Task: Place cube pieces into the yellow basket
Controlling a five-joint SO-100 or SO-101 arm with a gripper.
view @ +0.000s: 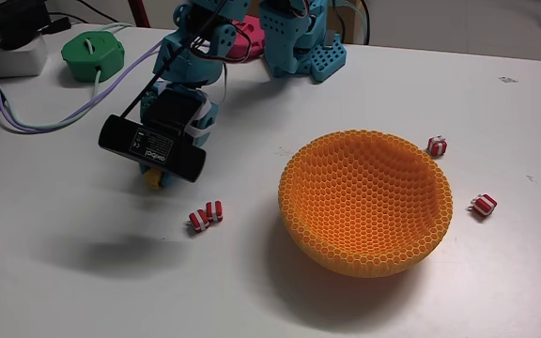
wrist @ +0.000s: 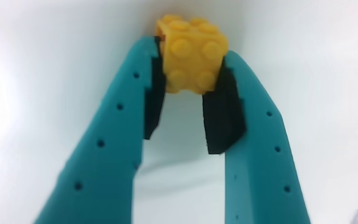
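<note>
1 yellow studded cube (wrist: 191, 59) between closed gripper (wrist: 190, 93) pads

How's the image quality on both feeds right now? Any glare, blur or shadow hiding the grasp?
Wrist view: background table washed out to near white, soft focus, but the yellow studded cube reads clearly between the gripper pads. Fixed view: even lighting, sharp; soft shadows under the arm and beside the yellow basket; the black camera body hides most of the gripper there.

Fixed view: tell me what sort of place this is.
Probably a hobby or lab workbench, not a home kitchen: a white table with a blue 3D-printed arm, loose cables by a white power adapter, and toy blocks around a yellow basket.
</note>
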